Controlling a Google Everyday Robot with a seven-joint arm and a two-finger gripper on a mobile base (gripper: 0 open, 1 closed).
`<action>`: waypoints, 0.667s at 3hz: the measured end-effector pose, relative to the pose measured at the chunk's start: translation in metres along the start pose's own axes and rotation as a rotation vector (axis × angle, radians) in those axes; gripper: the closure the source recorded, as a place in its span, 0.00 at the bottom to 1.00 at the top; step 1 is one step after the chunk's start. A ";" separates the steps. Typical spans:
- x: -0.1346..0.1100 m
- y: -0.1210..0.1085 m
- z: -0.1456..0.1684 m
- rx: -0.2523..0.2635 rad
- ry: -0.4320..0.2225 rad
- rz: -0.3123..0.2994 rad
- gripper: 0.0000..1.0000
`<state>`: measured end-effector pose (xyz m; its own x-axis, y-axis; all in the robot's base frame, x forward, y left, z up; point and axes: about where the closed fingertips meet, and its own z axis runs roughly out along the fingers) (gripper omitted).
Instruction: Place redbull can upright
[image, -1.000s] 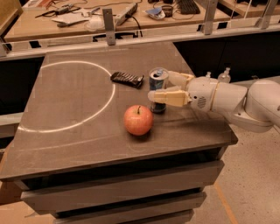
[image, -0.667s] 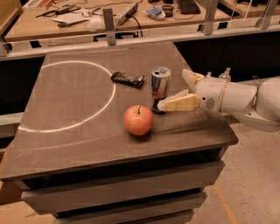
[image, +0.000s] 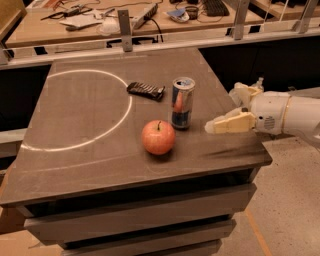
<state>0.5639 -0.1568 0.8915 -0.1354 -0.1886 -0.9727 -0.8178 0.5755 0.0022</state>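
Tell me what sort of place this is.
Probably a robotics lab or workshop: a cluttered workbench with tools and cables behind, a table marked with a white arc, and the gripper open at its right edge, apart from the upright redbull can.

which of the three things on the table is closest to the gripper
The upright redbull can, apart from the open gripper at the table edge; the apple and black bar sit farther off.

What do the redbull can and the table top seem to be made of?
The redbull can: thin metal, likely aluminium, shown by its glossy printed wall and bright silver rim. The table top: probably dark matte wood or laminate, dull with faint streaks. The pincer, open, is beside the can, apart from it.
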 end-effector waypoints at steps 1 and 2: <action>0.009 -0.009 -0.050 0.091 0.080 -0.004 0.00; 0.010 -0.010 -0.057 0.105 0.091 -0.006 0.00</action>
